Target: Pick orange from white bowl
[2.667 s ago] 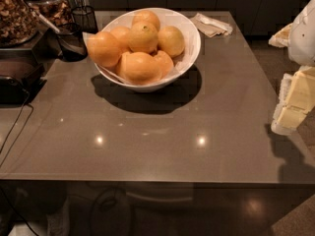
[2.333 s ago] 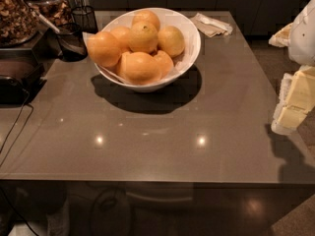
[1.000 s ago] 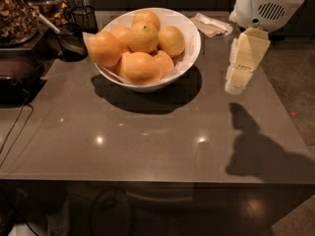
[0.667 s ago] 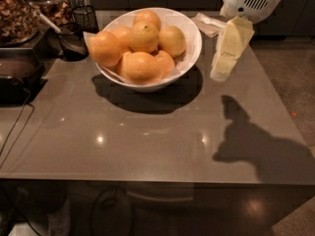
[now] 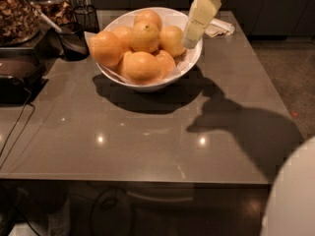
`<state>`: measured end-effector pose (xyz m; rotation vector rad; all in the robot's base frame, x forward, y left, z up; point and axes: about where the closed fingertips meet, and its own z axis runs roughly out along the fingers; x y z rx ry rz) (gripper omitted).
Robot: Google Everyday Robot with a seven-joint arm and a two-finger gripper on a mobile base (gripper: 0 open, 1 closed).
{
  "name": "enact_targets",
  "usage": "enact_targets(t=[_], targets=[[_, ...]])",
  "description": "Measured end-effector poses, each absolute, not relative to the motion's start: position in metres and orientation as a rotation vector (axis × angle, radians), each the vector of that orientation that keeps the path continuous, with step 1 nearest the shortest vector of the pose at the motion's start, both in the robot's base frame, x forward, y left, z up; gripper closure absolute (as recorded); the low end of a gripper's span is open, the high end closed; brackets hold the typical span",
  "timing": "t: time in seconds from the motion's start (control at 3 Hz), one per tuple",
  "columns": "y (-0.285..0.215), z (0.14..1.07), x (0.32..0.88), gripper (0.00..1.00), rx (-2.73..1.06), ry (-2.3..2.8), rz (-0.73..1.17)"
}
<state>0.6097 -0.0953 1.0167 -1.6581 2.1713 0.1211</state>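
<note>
The white bowl (image 5: 147,86) stands at the back middle of the grey table and holds several yellow-orange oranges. The top orange (image 5: 145,36) shows a small dark stem dimple; others lie around it, such as one at the front (image 5: 141,67) and one at the right (image 5: 172,40). My gripper (image 5: 190,41), cream-coloured, hangs down from the top of the camera view over the bowl's right rim. Its tip is just right of the right-hand orange, and I cannot tell whether it touches that orange.
A small dark wire cup (image 5: 87,16) and a black dish with a spoon (image 5: 73,43) stand left of the bowl. A black appliance (image 5: 15,73) with a cable is at the far left. A crumpled napkin (image 5: 219,27) lies right of the bowl. A white robot part (image 5: 291,195) fills the lower right corner.
My gripper has moved from the table's right edge leftwards and back, ending over the bowl's right rim. The bowl and oranges have not moved.
</note>
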Motion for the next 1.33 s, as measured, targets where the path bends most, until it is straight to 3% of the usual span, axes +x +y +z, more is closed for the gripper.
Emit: enact_targets(t=[1.33], targets=[[-0.027,1.006,0.646,0.00,-1.551,2.188,0.176]])
